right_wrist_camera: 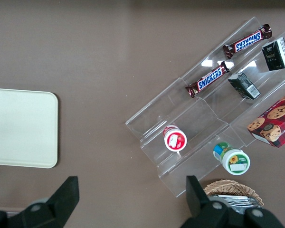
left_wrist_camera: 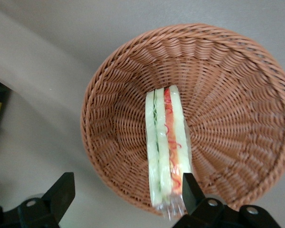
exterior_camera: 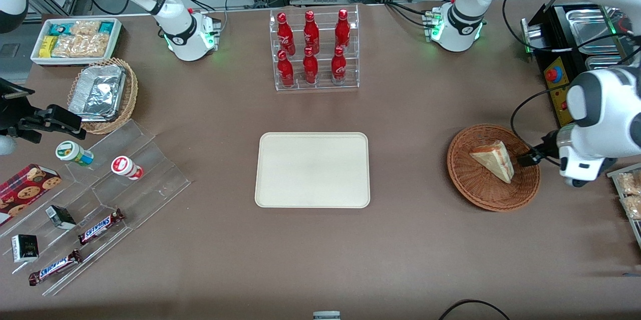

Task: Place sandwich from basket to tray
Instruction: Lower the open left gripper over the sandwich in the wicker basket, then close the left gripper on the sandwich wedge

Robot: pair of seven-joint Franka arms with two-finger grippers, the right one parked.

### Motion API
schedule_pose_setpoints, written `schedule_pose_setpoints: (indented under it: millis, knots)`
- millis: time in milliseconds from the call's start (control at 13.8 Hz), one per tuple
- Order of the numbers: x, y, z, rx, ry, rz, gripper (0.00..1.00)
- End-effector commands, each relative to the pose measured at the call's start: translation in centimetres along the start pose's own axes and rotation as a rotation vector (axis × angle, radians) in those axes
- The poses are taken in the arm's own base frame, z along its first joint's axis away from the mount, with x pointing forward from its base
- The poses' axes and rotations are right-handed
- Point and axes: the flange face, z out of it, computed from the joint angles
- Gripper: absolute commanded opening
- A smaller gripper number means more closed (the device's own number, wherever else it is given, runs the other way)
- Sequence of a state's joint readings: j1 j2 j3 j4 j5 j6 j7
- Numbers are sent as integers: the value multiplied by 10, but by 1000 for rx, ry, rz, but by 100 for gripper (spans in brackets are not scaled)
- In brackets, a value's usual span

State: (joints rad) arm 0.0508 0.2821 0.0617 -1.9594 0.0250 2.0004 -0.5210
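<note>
The sandwich (exterior_camera: 493, 160) is a pale wrapped wedge lying in the reddish-brown wicker basket (exterior_camera: 481, 200), toward the working arm's end of the table. Its red-orange and green filling edge (left_wrist_camera: 166, 142) faces the wrist camera inside the basket (left_wrist_camera: 228, 95). My left gripper (exterior_camera: 526, 158) hovers at the basket's rim, open, its fingers spread wide (left_wrist_camera: 128, 194). One fingertip (left_wrist_camera: 192, 190) sits right beside the sandwich's near end; the other (left_wrist_camera: 61, 194) is outside the basket over the table. Nothing is gripped. The cream tray (exterior_camera: 313, 170) lies flat mid-table with nothing on it.
A clear rack of red bottles (exterior_camera: 314, 49) stands farther from the front camera than the tray. A black appliance (exterior_camera: 576, 44) and snack packets (exterior_camera: 631, 195) flank the basket. A stepped acrylic stand (exterior_camera: 100, 200), foil-container basket (exterior_camera: 102, 94) and white bin (exterior_camera: 77, 39) lie toward the parked arm's end.
</note>
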Motion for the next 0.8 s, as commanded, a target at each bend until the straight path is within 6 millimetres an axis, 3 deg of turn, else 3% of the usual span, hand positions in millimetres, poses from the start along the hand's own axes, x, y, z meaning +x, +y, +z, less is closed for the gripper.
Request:
schedule_pose_setpoints:
  millis: [0, 218, 509, 727]
  knots:
    - [4, -3, 22, -78, -41, -94, 100]
    - [4, -1, 51, -171, -73, -172, 100]
    - [-2, 0, 66, -175, -53, -175, 100]
    - [-15, 13, 90, -175, -18, -152, 98]
